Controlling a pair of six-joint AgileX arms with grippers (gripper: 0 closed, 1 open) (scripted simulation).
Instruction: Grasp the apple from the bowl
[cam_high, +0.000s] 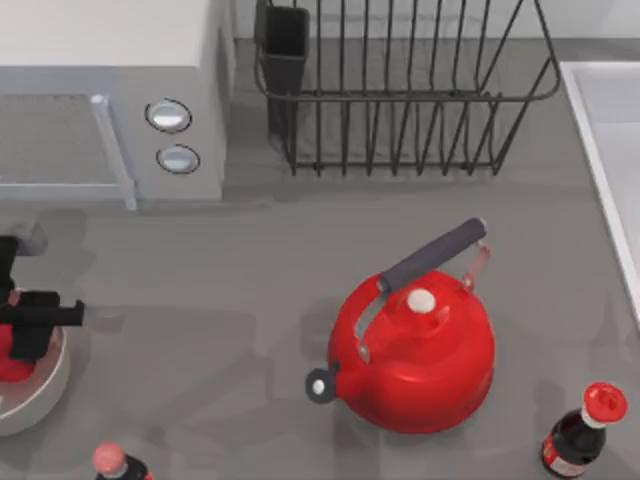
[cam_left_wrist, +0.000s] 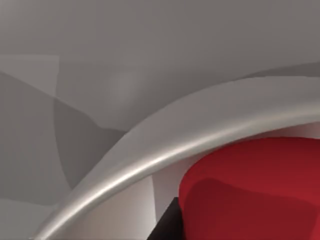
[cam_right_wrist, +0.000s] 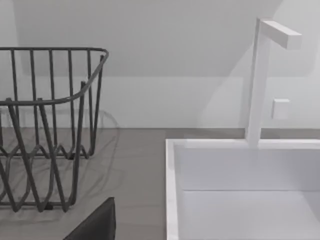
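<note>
Red apple sits in the bowl at worktop left; left end effector directly over it, finger state indeterminate.

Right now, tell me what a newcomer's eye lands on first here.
The big red kettle with its dark handle dominates the table's middle-right. At the left edge, the left tool sits over the white bowl, right at the red apple. Behind stands a black wire rack.

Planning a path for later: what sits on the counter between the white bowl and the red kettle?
Nothing: in the top view the grey counter between the bowl at the left edge and the kettle is bare.
</note>
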